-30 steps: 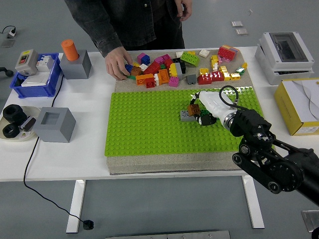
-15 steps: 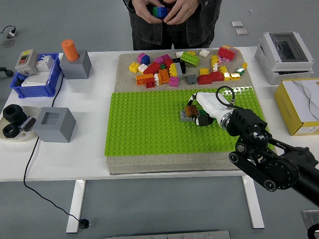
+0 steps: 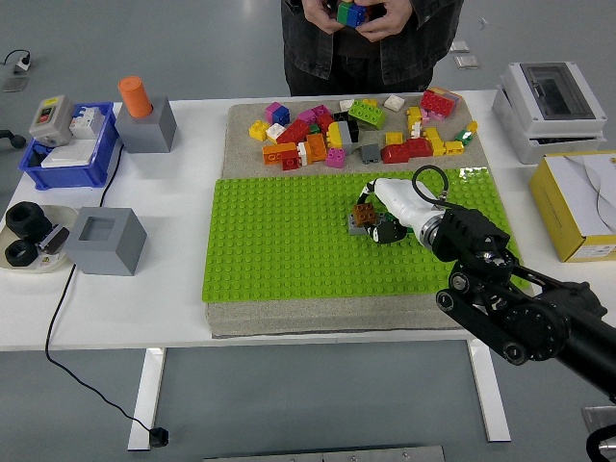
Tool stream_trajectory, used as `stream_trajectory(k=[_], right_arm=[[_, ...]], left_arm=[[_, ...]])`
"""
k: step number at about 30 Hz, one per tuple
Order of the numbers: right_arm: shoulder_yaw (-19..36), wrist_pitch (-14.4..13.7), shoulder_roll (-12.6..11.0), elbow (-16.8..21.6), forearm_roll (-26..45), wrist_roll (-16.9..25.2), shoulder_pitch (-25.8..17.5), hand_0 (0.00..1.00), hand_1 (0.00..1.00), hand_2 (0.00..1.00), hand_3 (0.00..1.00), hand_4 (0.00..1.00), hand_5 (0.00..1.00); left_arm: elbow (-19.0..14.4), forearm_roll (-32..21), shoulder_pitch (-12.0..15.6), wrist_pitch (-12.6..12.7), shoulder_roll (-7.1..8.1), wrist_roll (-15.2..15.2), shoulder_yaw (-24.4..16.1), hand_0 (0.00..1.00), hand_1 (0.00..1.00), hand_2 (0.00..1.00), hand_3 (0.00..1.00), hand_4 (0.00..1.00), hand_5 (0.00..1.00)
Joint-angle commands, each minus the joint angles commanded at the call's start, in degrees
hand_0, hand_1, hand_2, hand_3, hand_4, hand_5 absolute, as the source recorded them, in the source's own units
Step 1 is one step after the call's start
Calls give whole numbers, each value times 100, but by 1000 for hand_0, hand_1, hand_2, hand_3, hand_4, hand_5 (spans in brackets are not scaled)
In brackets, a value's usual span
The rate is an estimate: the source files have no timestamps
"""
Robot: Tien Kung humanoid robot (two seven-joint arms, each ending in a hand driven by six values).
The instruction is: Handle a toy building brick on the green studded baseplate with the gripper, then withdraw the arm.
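Observation:
The green studded baseplate (image 3: 279, 241) lies on a grey mat in the middle of the table. A small brown brick (image 3: 364, 213) sits on a grey brick (image 3: 356, 226) right of the plate's centre. My right hand (image 3: 383, 223), white with black fingers, reaches in from the lower right, and its fingers are curled against the brown brick. The fingertips partly hide the bricks' right side. My left arm is out of view.
A pile of loose coloured bricks (image 3: 356, 130) lies on the mat behind the plate. A person at the far side holds several joined bricks (image 3: 350, 12) in both hands. Grey boxes (image 3: 106, 239) and a blue bin (image 3: 67, 144) stand left; a yellow box (image 3: 582, 202) stands right.
The person took a hand off the brick pile, straightened up and now holds bricks at chest height. My right hand edged left, and the brown brick moved slightly with it.

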Motion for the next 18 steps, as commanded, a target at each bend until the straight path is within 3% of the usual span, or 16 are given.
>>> stream_trajectory(k=[18], right_arm=[[-24, -26, 122, -233, 25, 22, 90, 766, 790, 832, 594, 644, 94]], left_arm=[[0, 1, -28, 5, -17, -4, -29, 656, 640, 616, 630, 692, 244]])
